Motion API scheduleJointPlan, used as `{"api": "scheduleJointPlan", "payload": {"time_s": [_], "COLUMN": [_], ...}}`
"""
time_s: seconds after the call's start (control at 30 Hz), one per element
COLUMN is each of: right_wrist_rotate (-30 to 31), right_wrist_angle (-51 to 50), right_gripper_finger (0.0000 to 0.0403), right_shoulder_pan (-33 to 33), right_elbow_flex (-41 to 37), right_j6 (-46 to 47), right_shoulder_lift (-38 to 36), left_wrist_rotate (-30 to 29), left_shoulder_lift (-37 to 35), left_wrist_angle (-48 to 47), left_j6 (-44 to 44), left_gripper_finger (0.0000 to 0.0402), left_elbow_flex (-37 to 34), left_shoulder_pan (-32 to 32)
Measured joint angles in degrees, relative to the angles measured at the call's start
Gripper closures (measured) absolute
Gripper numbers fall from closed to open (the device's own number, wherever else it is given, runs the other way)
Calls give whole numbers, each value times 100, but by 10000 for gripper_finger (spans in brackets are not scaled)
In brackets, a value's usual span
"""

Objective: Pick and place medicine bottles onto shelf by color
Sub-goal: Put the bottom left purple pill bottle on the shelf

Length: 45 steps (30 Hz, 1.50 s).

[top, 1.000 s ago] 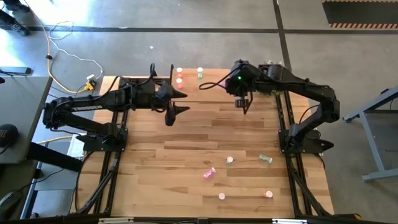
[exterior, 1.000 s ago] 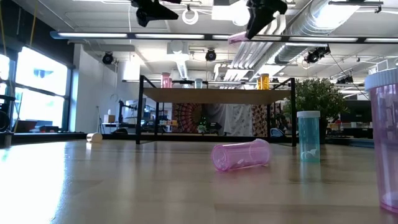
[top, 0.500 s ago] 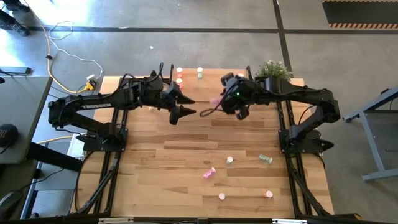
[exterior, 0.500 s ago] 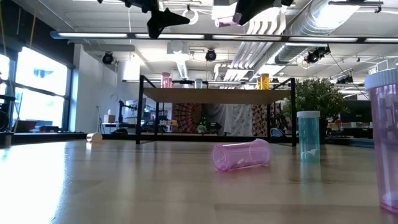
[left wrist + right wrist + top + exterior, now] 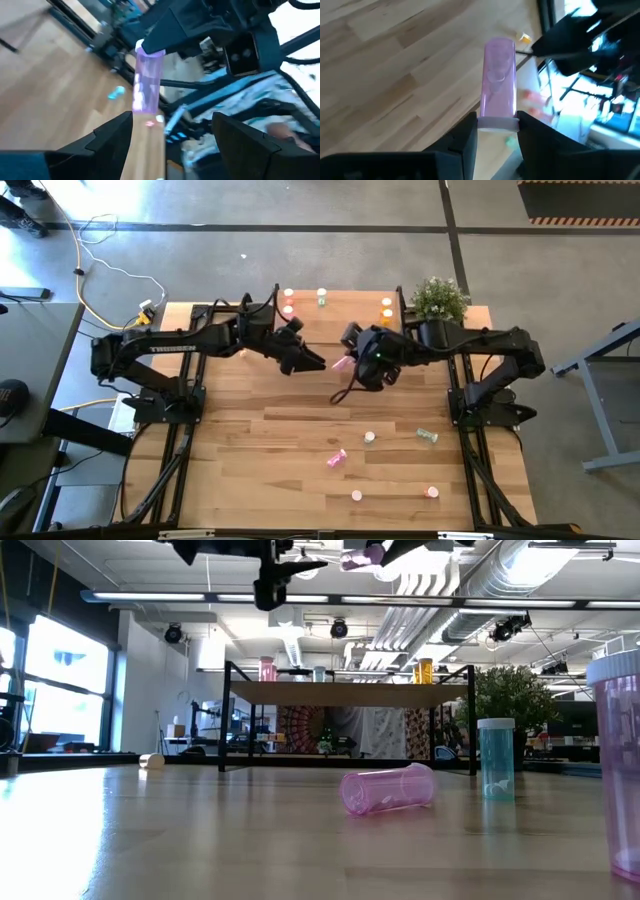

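Overhead, the shelf (image 5: pixel 335 302) sits at the upper middle of the frame with several medicine bottles already on it: reddish ones (image 5: pixel 288 302) at its left end, a green one (image 5: pixel 321 298) beside them, and orange ones (image 5: pixel 387 307) at its right end. Just below it, at mid-frame, the right gripper (image 5: pixel 352 362) holds a pink bottle (image 5: pixel 341 365) out toward the left gripper (image 5: pixel 314 363), whose tips nearly meet it. Lower on the table (image 5: pixel 250 450), five bottles lie loose: a pink one on its side (image 5: pixel 336 459), a white-capped one (image 5: pixel 369 437), a green one (image 5: pixel 428 436), and two near the bottom edge (image 5: pixel 357 495) (image 5: pixel 432 492); a sixth lies by the left arm.

From table height, both arms hang along the top edge, the carried pink bottle (image 5: pixel 361 556) between them. The shelf (image 5: pixel 350 692) stands at center; a fallen pink bottle (image 5: pixel 388 788) and an upright teal-green one (image 5: pixel 495 758) wait in front of it.

Left wrist camera: this arm's fingers (image 5: pixel 115 134) are spread wide, with nothing between them. The pink bottle (image 5: pixel 147 80) hangs ahead in the other arm's grip.

Right wrist camera: the two fingers (image 5: pixel 467 134) pinch the pink bottle (image 5: pixel 499 85) at its capped end, the body jutting forward over the planks.

Judging by this, sorting is partway done: about half the bottles look shelved by colour, one pink bottle is in the air and seemingly about to pass between arms, and six on the table remain.
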Motion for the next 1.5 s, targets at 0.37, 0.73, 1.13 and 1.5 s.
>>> {"api": "scheduleJointPlan", "payload": {"time_s": [0.37,0.73,1.13,1.5], "right_wrist_rotate": [-325,-385,-530,-638], "right_wrist_angle": [336,986,1290,1449], "right_gripper_finger": [289,289,289,289], "right_shoulder_pan": [350,602,669,667], "right_elbow_flex": [0,0,0,0], "right_j6": [375,380,322,271], "right_shoulder_lift": [2,2,2,7], "left_wrist_rotate": [420,972,1200,1584], "left_shoulder_lift": [357,355,354,714], "left_wrist_angle": [380,431,1015,1721], "left_j6": [-187,-540,-1113,-1563], "left_gripper_finger": [138,138,138,181], "left_elbow_flex": [0,0,0,-2], "left_shoulder_pan": [-98,-410,-455,-396]}}
